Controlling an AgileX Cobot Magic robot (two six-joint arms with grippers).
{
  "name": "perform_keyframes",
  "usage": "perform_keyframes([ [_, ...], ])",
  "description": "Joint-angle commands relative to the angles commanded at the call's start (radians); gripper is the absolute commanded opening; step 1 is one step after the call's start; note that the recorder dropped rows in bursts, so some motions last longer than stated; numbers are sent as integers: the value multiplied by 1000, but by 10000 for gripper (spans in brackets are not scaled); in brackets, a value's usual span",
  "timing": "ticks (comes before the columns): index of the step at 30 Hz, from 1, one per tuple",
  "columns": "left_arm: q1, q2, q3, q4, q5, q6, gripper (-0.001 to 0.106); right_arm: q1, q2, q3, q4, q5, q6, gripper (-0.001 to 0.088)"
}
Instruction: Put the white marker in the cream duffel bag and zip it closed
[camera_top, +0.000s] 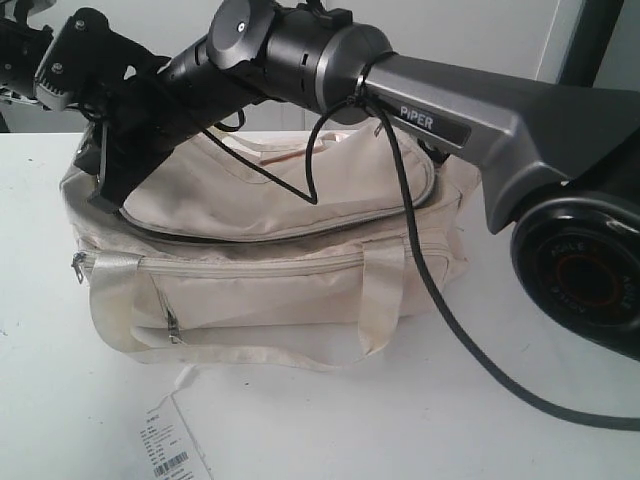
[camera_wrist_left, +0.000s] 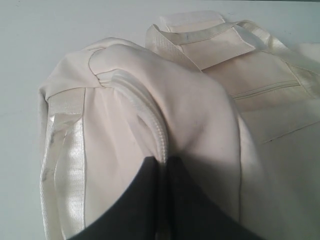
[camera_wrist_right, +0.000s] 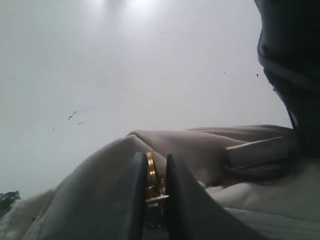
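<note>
Dark, narrow fingers of the right tool (camera_wrist_right: 155, 165) are pressed together on a small gold metal zipper pull (camera_wrist_right: 151, 181), with folds of the soft cream fabric duffel bag (camera_top: 300, 280) rising around them. The left tool (camera_wrist_left: 162, 162) is likewise closed, pinching the cream fabric right at the line of white zipper teeth (camera_wrist_left: 150, 120) near one end of the bag.

The thin pull could slip out of so narrow a pinch, or loose cloth beside the teeth could bunch into the slider and jam it. If the left tool's anchoring pinch gives way, the whole bag would likely drag across the white worktop (camera_top: 420, 420) instead of zipping. A black cable (camera_top: 430, 290) hanging from the grey right arm (camera_top: 480, 120) drapes over the bag near a shiny cream strap handle (camera_top: 385, 300) and might catch on it.

A dark gap runs under the curved top flap, so the main compartment looks partly unzipped. Its inside is hidden, and the slim white marker shows in no view, so I cannot tell whether it is in there. Front pockets appear zipped. A white barcode paper tag (camera_top: 175, 440) lies on the worktop just in front.
</note>
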Motion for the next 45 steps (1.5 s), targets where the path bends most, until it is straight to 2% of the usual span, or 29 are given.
perform_keyframes([
  [4,0,0,0,10,-8,0,0,0,0,0,0,78,-2,0],
  [10,0,0,0,10,-10,-2,0,0,-8,0,-4,96,0,0],
  [14,0,0,0,10,-17,-57,16,-2,-10,0,-12,89,0,0],
  [17,0,-10,0,27,-13,-57,179,-6,-10,0,-16,63,0,0],
  [22,0,-65,0,104,-4,-80,604,-6,-10,0,-25,40,0,0],
  [24,5,-101,0,130,-2,-88,670,-6,-10,0,-27,40,0,0],
  [27,31,-157,0,132,36,-88,680,-6,-10,0,-27,36,0,0],
  [31,70,-220,13,177,241,-88,669,-6,-10,0,-42,25,0,0],
  [34,88,-274,104,149,289,-84,603,-6,-10,0,-60,25,0,0],
  [38,88,-378,290,107,259,-81,504,-6,-10,0,-63,39,40,0],
  [42,88,-511,506,-8,167,-7,521,-6,-10,0,-66,52,42,0],
  [45,88,-584,645,-12,84,-9,578,-6,-10,0,-67,52,42,0],
])
